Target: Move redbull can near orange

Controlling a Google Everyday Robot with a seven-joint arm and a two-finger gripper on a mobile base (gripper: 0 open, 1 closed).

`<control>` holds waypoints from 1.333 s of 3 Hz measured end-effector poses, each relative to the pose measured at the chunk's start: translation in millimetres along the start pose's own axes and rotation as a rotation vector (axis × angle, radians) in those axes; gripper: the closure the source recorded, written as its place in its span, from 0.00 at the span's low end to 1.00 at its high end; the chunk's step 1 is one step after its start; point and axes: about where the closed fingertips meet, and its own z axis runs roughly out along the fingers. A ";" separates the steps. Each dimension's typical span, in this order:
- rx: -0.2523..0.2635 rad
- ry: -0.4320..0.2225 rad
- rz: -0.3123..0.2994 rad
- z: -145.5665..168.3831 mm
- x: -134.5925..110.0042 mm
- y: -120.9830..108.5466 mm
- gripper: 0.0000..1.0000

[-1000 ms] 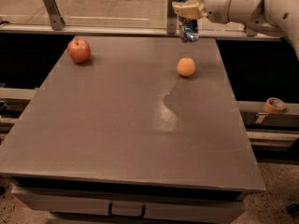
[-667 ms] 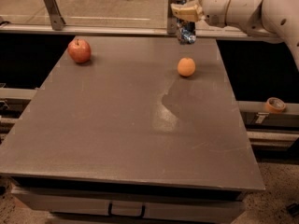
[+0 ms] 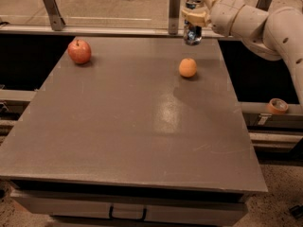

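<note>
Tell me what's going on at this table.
The robot's arm reaches in from the right, and its gripper is clamped on the redbull can, holding it upright over the far edge of the table. The orange lies on the table just in front of the can, not touching it. A red apple sits at the far left corner. The can has not yet been set down.
</note>
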 end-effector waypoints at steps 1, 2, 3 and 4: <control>-0.002 -0.014 -0.046 -11.3 19.9 -8.6 1.00; -0.041 -0.013 -0.068 -29.4 34.4 -7.1 1.00; -0.080 -0.020 -0.053 -45.1 41.3 3.0 1.00; -0.118 -0.050 -0.019 -54.9 47.4 18.4 1.00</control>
